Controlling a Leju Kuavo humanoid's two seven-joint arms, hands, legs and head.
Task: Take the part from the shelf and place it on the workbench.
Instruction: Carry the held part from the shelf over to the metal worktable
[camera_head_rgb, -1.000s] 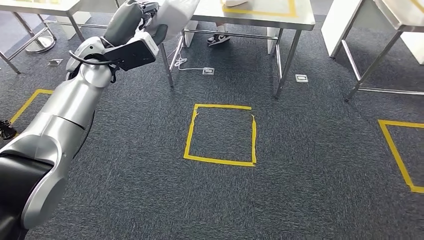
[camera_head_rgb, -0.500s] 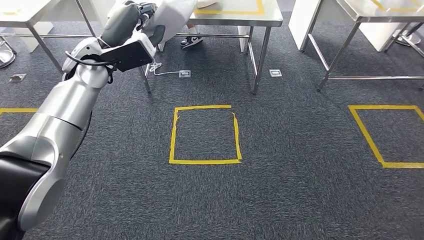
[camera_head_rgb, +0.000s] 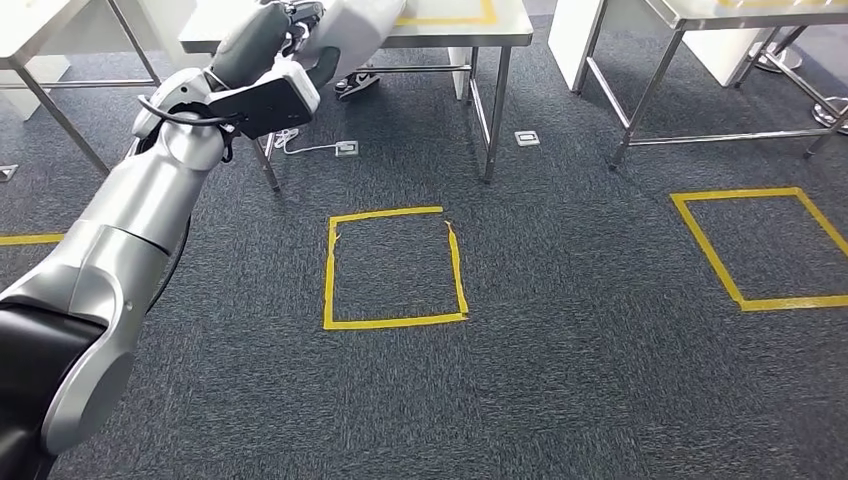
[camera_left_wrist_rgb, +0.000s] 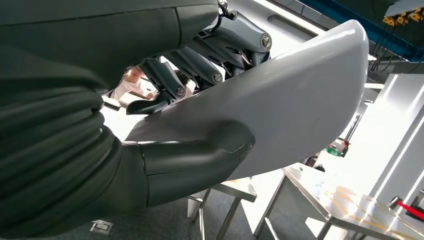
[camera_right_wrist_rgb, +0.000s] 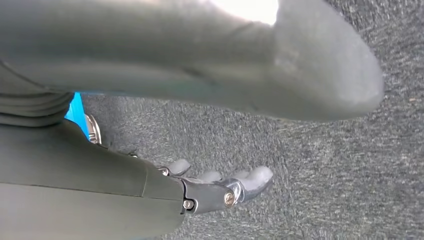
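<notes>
My left hand (camera_head_rgb: 272, 42) is raised at the upper left of the head view and holds a smooth white curved part (camera_head_rgb: 357, 24). In the left wrist view the thumb (camera_left_wrist_rgb: 200, 152) presses the part (camera_left_wrist_rgb: 295, 105) from one side and the dark fingers (camera_left_wrist_rgb: 200, 60) wrap its other side. Just beyond the hand stands a steel workbench (camera_head_rgb: 505, 28) with yellow tape on its top. My right hand (camera_right_wrist_rgb: 220, 189) hangs over the grey carpet, fingers loosely extended, holding nothing.
A yellow tape square (camera_head_rgb: 395, 268) marks the carpet ahead, with another (camera_head_rgb: 760, 245) to the right. More steel tables stand at the left (camera_head_rgb: 40, 30) and right (camera_head_rgb: 700, 15). A person's shoe (camera_head_rgb: 355, 83) and floor sockets (camera_head_rgb: 347, 149) lie under the workbench.
The whole picture has shifted left as the camera moved; the workbench and tape squares slid across the view. My left hand keeps the same hold on the part.
</notes>
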